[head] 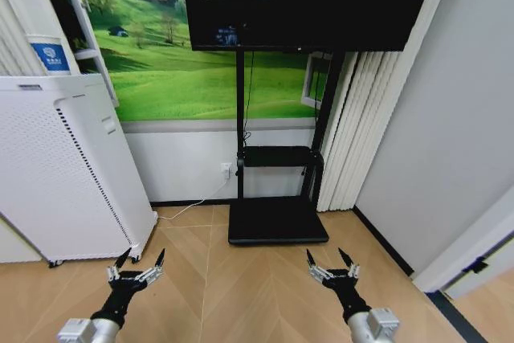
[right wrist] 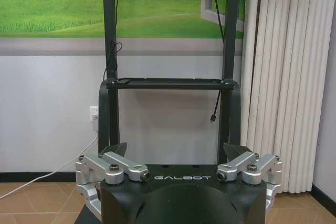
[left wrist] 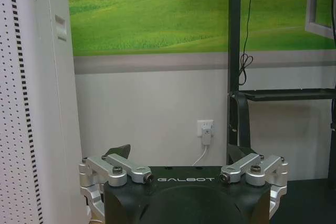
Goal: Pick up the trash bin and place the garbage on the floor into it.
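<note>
Both our grippers hang low over bare floor, left gripper (head: pixel 138 263) and right gripper (head: pixel 331 264), jaws spread wide, holding and touching nothing. Risk as we judge it: we can't find bin or garbage ahead, so a blind turn could clip the white appliance (head: pixel 56 166) (close on our left) or, farther off, the TV stand (head: pixel 277 222).

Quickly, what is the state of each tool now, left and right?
Left tool: open, holding nothing, low over the floor.
Right tool: open, holding nothing, low over the floor.
</note>
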